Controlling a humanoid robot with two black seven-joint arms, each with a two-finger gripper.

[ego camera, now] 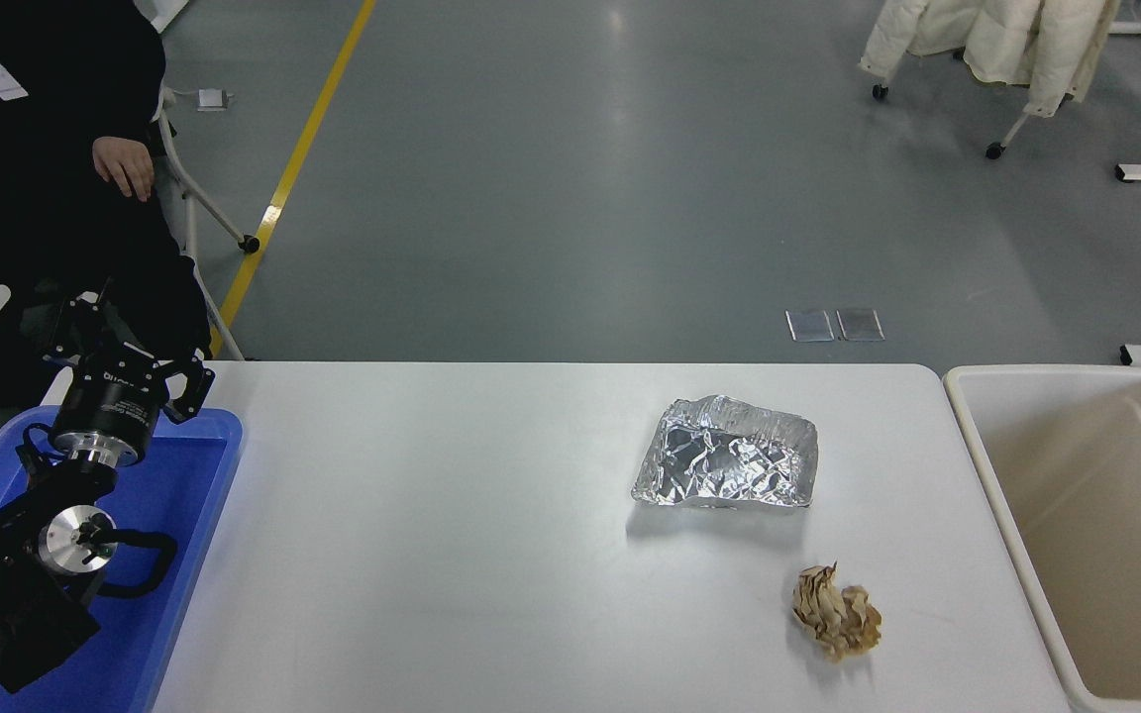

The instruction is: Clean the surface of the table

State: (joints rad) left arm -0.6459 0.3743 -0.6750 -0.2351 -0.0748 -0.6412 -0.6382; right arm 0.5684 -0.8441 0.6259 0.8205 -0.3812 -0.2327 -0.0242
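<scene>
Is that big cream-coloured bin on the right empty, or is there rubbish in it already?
Empty as far as shown: the cream-coloured plastic bin shows only bare inner walls and floor, though its right part is cut off.

You are looking at a large workshop or test hall, not a home. The grey floor (570, 178) is smooth and shiny, with a yellow line (298, 163) painted across it. A wheeled rack (1001, 45) hung with pale coats stands at the far right. A person (26, 149) in dark clothes with a badge sits by the white table (432, 535).
</scene>
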